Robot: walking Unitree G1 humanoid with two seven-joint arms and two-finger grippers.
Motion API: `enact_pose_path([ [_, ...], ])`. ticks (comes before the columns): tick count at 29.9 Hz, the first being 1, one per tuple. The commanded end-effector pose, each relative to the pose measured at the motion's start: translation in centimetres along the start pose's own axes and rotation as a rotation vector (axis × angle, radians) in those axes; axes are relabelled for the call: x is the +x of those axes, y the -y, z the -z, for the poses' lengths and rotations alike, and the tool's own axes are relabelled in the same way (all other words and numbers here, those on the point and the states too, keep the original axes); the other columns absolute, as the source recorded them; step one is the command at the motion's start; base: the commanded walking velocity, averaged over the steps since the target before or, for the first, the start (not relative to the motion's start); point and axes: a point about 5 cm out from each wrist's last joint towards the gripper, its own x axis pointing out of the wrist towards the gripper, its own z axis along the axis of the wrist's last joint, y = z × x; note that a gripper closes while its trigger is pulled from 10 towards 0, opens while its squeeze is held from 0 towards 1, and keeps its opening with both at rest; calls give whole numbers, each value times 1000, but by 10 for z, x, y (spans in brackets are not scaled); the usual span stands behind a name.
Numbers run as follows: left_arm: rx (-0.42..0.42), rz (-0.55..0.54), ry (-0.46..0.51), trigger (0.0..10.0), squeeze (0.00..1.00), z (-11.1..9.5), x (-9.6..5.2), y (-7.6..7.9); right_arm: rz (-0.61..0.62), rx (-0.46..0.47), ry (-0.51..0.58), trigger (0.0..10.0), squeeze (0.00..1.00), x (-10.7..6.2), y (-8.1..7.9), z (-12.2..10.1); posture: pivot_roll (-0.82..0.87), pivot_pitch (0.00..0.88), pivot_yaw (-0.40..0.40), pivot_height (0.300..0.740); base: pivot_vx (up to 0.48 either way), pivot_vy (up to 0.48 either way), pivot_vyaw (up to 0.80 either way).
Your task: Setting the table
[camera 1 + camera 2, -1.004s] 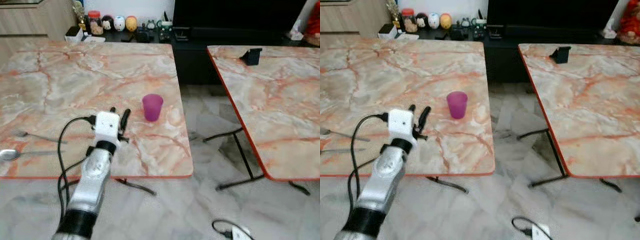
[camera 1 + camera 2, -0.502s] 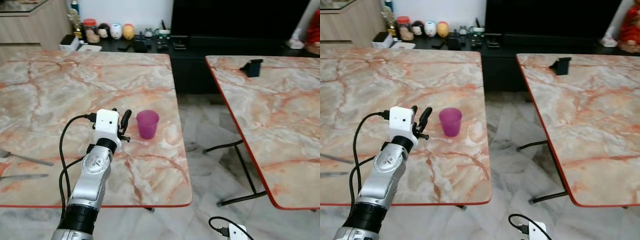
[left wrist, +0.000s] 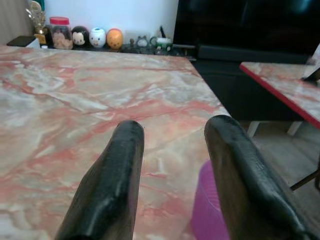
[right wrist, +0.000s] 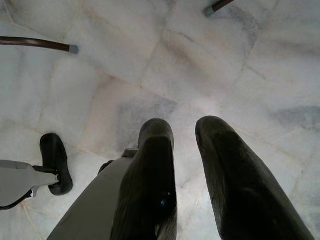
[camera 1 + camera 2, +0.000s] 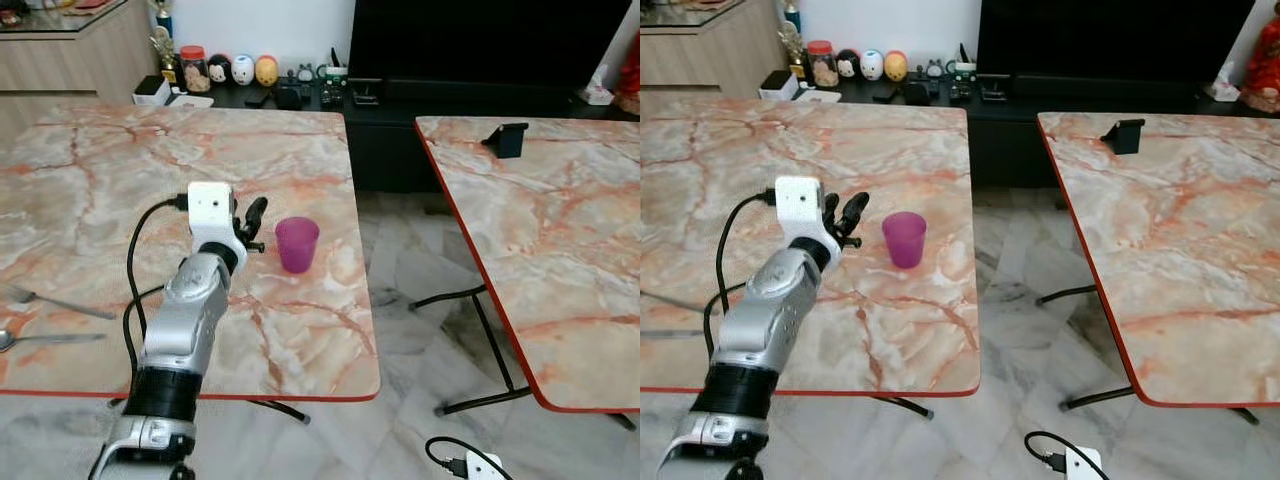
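Observation:
A purple plastic cup (image 5: 297,243) stands upright near the right edge of the marble table (image 5: 120,160). My left gripper (image 5: 248,217) hovers just left of the cup, a short gap away, open and holding nothing. In the left wrist view its two black fingers (image 3: 125,150) frame bare tabletop, and the cup (image 3: 207,212) peeks out beside and below one of them. A fork (image 5: 60,300) and a spoon (image 5: 45,338) lie at the table's left edge. My right gripper (image 4: 182,135) hangs idle over the floor, open and holding nothing.
A second marble table (image 5: 560,230) stands to the right across a gap of tiled floor, with a black stand (image 5: 504,138) on it. A low dark cabinet with jars and figurines (image 5: 230,70) runs behind. A cable and plug (image 5: 468,465) lie on the floor.
The camera has shifted. My left arm has reached farther over the table, so the gripper now sits beside the cup's left side rather than nearer than it.

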Motion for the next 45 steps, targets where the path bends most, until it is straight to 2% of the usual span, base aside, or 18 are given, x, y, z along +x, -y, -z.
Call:
enact_pose_path([
  [1,-5,2,-48,10000,1000,3,5,4,4,9,-10,10000,0,0,1,1,151,0,-58,727,0,0,0],
  [6,-45,30,-119,10000,1000,-3,15,14,3,5,-9,10000,0,0,0,1,139,0,-49,727,0,0,0],
  [8,-18,38,-161,10000,1000,0,19,19,2,3,-8,10000,0,0,0,1,136,0,-42,727,0,0,0],
  [13,-33,11,-239,10000,1000,8,21,19,-2,-8,-8,10000,0,0,-1,0,129,0,-36,727,0,0,0],
  [15,-65,5,-259,10000,1000,10,21,19,-3,-10,-9,10000,0,0,-2,0,128,0,-36,727,0,0,0],
  [16,-69,-5,-273,10000,902,11,21,19,-3,-12,-9,10000,0,0,-2,0,128,0,-36,727,0,0,0],
  [17,-70,-11,-282,10000,902,12,21,18,-3,-14,-9,10000,0,0,-2,0,128,0,-36,727,0,0,0],
  [18,-65,-12,-287,10000,0,12,21,18,-3,-14,-9,10000,0,0,-2,0,130,0,-36,727,0,0,0],
  [33,-73,-1,-313,10000,0,23,22,23,-2,-14,-9,10000,0,0,-2,1,123,0,-33,727,0,0,0],
  [40,-22,8,-311,10000,0,19,26,26,-2,-12,-8,10000,0,0,-2,0,123,0,-29,727,0,0,0],
  [45,-29,7,-322,10000,0,22,28,29,-3,-11,-8,10000,0,0,-2,1,117,0,-25,727,0,0,0],
])
